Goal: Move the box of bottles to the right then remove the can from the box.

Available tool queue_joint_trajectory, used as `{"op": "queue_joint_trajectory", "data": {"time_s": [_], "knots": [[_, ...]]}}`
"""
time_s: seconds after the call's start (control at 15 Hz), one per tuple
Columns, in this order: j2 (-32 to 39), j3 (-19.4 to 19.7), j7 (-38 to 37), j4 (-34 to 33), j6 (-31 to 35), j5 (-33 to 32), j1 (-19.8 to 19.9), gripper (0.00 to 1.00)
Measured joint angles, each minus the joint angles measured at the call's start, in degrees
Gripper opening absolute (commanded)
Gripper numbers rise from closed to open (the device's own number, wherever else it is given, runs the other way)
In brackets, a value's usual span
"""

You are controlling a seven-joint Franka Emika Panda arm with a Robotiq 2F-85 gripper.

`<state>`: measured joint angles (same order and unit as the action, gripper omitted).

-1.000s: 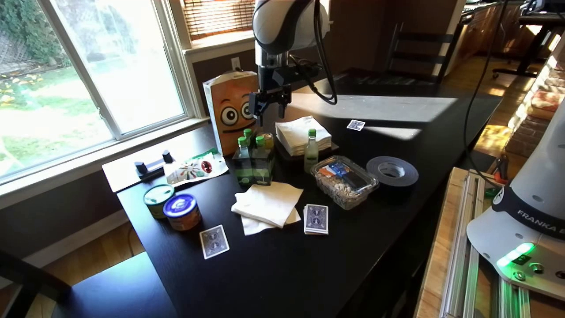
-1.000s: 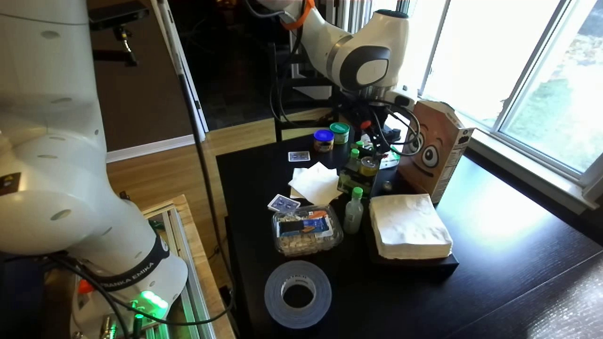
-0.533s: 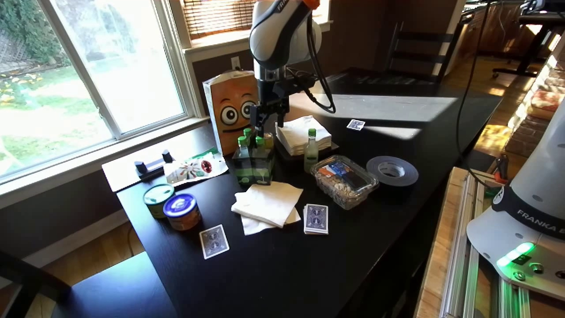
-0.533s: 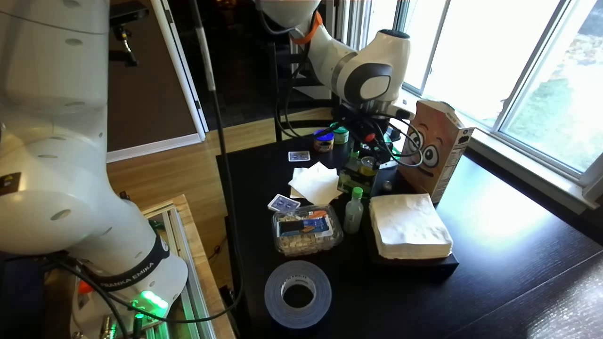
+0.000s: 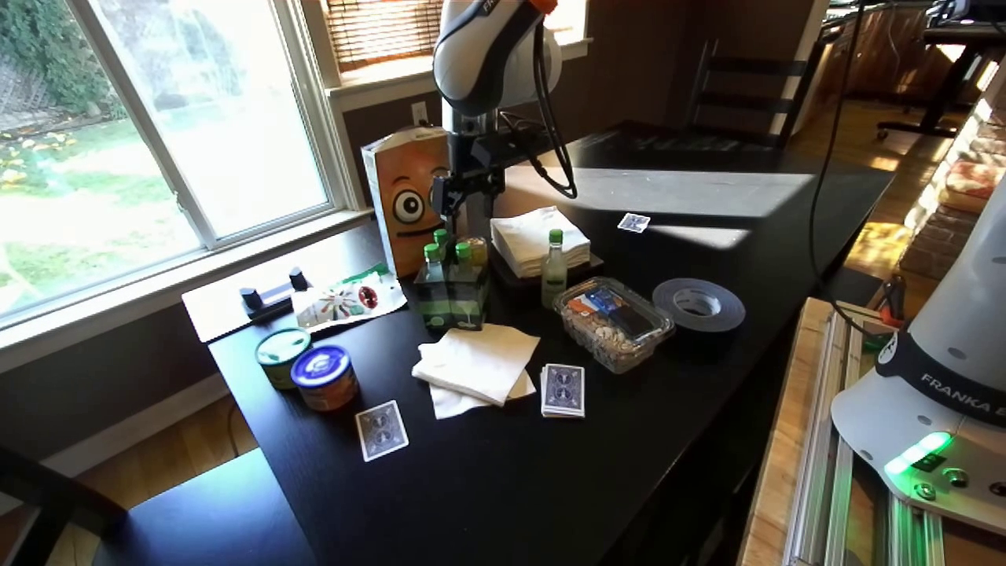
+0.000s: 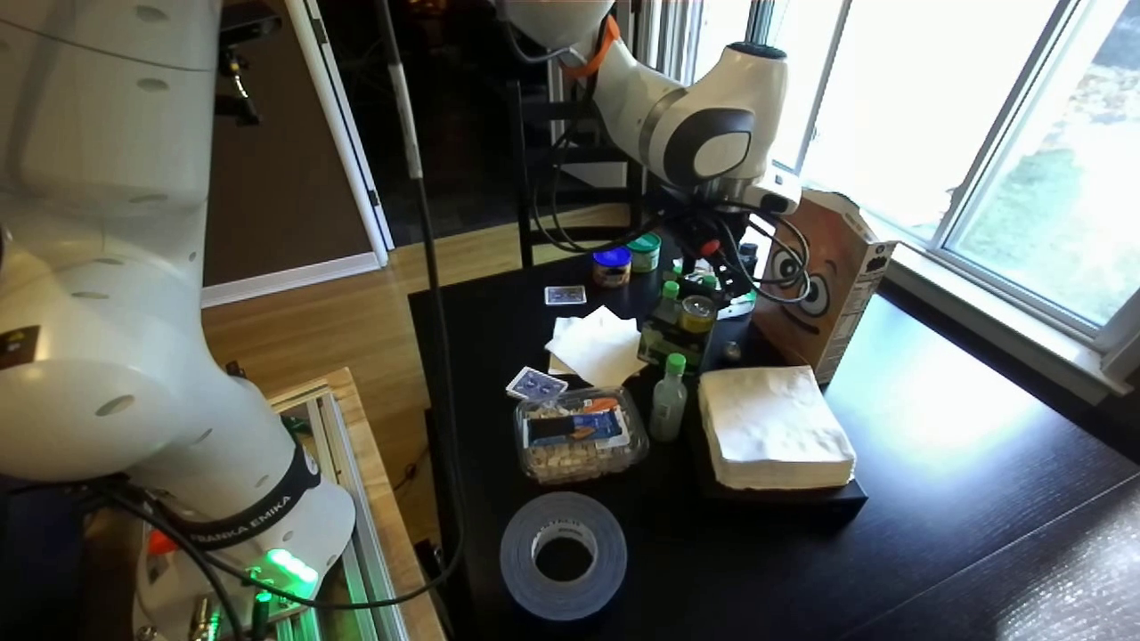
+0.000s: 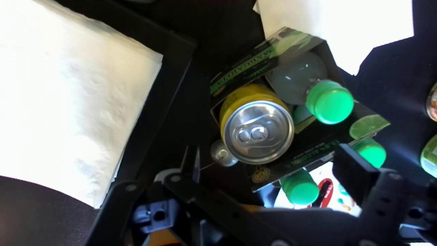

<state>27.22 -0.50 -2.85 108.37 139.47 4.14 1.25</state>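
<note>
Box of bottles (image 5: 469,303): low carton of dark cardboard printed in green, on the black table (image 5: 471,487), near the tall orange cardboard box with two round eyes (image 5: 397,169). Contents: one yellow can with a silver lid (image 7: 258,145); three clear bottles with green caps (image 7: 295,77). In the wrist view, can and one bottle stand side by side between two printed panels; the other two caps show past the second panel.

Black two-fingered gripper (image 7: 273,162): fingers spread apart, above the carton; contact with the caps cannot be told.

Clear plastic tub (image 5: 643,350): pale pieces (image 6: 561,458), a blue and black wrapper (image 6: 570,429) over them.

Low black base (image 6: 837,506): bears a thick stack of white paper napkins (image 6: 775,427).

Single green-capped bottle (image 5: 554,279): upright, between tub and base.

Two round jars, blue-lidded (image 5: 324,373) and green-lidded (image 5: 279,354): side by side, contents hidden.

By view: pull tab (image 7: 252,134) and lettering MARGARITA (image 7: 245,69), readable in the wrist view only; playing card (image 5: 633,223) beyond the napkins, in an exterior view only.
</note>
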Motion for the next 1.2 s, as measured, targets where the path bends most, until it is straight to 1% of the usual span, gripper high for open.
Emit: {"op": "queue_joint_trajectory", "data": {"time_s": [0.47, 0.8, 1.2], "knots": [[4.04, 0.69, -0.85, -3.35, -0.14, 0.03, 0.09, 1.00], [3.79, 0.62, -0.79, -3.74, -0.55, 0.30, 0.25, 1.00], [3.18, 0.19, 0.79, -3.37, -0.70, 2.79, 2.48, 1.00]]}}
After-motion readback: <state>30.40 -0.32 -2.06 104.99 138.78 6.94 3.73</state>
